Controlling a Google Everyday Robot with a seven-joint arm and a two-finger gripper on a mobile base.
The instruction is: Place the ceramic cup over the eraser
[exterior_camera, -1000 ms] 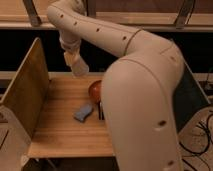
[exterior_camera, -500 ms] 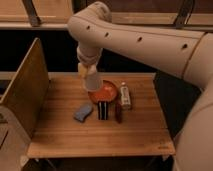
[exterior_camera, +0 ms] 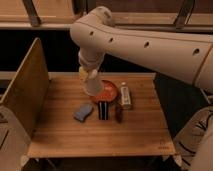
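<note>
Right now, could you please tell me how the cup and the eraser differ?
The cup is cream-white; the eraser is black. The cup is larger than the eraser. The gripper holds the cup above the table; the eraser rests on it, nearer the front. Both are small.

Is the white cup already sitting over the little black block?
No, the ceramic cup hangs at the gripper beside the orange bowl, while the eraser lies uncovered nearer the front.

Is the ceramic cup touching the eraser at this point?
Apart. The camera view shows the ceramic cup at the tool, by the orange bowl's left rim, with the bowl's front edge between it and the eraser nearer the camera.
</note>
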